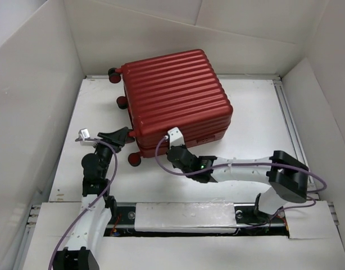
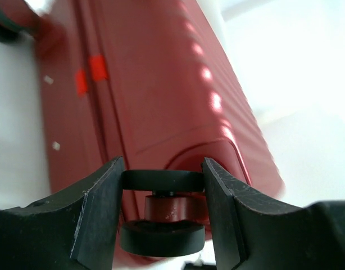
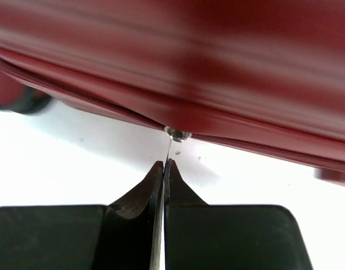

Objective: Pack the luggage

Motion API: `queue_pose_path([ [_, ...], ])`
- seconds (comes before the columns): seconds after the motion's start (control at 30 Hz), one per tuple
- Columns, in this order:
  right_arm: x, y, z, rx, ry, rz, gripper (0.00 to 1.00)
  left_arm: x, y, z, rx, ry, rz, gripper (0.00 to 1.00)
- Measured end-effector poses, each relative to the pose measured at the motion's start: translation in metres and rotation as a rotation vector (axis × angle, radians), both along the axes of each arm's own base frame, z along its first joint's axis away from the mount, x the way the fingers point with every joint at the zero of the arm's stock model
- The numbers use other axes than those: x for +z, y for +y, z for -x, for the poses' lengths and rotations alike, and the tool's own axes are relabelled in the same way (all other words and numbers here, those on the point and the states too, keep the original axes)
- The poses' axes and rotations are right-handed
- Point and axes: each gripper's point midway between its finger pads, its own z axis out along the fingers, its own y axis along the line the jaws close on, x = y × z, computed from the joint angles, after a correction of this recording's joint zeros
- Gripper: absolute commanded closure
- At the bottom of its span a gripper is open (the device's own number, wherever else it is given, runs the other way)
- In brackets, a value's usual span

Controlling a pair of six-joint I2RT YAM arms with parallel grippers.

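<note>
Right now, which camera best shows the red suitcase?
The top external view: the whole closed suitcase lies flat, ribs and wheels visible. The left wrist view shows only one side and a wheel between the left fingers; the right wrist view just a blurred seam and zipper pull.

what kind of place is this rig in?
Probably a lab test cell: white table boxed in by plain white panels, left arm and right arm bolted at its near edge, a red suitcase on it.
</note>
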Motion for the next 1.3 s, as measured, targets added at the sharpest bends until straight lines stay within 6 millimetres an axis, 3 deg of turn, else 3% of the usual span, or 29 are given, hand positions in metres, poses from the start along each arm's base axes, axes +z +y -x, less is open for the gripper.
queue_pose_path([
  [0.07,0.002,0.001,0.004,0.018,0.013,-0.027,1.0,0.001,-0.014,0.006,-0.078,0.004,0.016,1.0],
  [0.2,-0.005,0.027,0.011,0.079,0.038,-0.092,1.0,0.004,-0.037,0.016,-0.208,0.003,0.041,1.0],
  [0.4,-0.015,0.057,-0.001,0.075,0.01,-0.139,1.0,0.006,-0.032,0.007,-0.182,0.021,0.041,1.0],
  [0.57,-0.013,0.064,-0.001,0.079,-0.009,-0.226,1.0,0.008,-0.031,0.005,-0.185,0.027,0.034,1.0],
  [0.67,-0.005,0.063,0.021,0.139,0.004,-0.27,1.0,0.011,-0.042,0.012,-0.26,0.022,0.029,1.0],
  [0.83,0.007,0.025,0.056,0.185,0.025,-0.249,1.0,0.012,-0.079,0.04,-0.505,0.027,0.009,1.0],
  [0.9,0.015,0.022,0.066,0.209,0.029,-0.268,1.0,0.014,-0.09,0.048,-0.571,0.023,-0.002,1.0],
  [0.97,0.021,0.032,0.072,0.243,0.041,-0.306,1.0,0.013,-0.104,0.057,-0.631,0.025,-0.008,1.0],
  [1.03,0.026,0.058,0.082,0.303,0.059,-0.341,1.0,0.013,-0.128,0.07,-0.715,0.026,-0.017,1.0],
  [1.17,0.02,0.098,0.116,0.403,0.084,-0.36,1.0,0.013,-0.168,0.097,-0.859,0.04,-0.028,1.0],
  [1.23,0.022,0.098,0.13,0.419,0.084,-0.378,1.0,0.01,-0.178,0.109,-0.915,0.056,-0.023,1.0],
  [1.3,0.021,0.084,0.139,0.418,0.091,-0.387,1.0,0.011,-0.184,0.114,-0.943,0.055,-0.018,1.0],
])
